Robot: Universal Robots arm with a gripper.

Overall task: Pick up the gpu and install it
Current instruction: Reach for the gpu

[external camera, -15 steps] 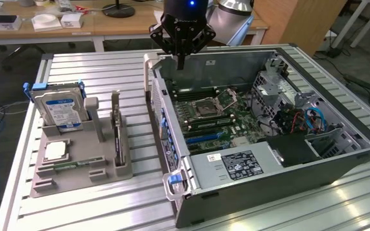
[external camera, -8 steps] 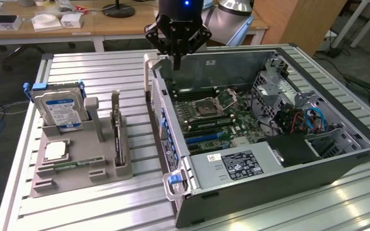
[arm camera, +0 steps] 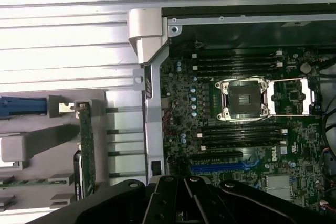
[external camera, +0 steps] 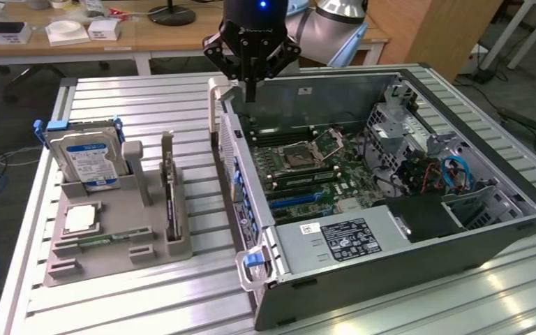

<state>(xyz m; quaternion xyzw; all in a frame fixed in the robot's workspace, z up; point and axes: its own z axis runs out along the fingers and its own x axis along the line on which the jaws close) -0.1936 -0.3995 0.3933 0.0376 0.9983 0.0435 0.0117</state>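
Hovering over the case's (external camera: 454,241) far corner, gripper (external camera: 249,87) pinched shut, empty. The gpu (external camera: 168,188) stands on edge in the grey holder (external camera: 91,262) alongside. I'd say centre over its top edge first.

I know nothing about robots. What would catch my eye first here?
An open computer case takes up the exterior view's right, with its green motherboard laid bare. A black pincer hangs shut and empty over the case's far rim. On the exterior view's left, a grey holder carries a hard drive and the gpu, which stands on edge.
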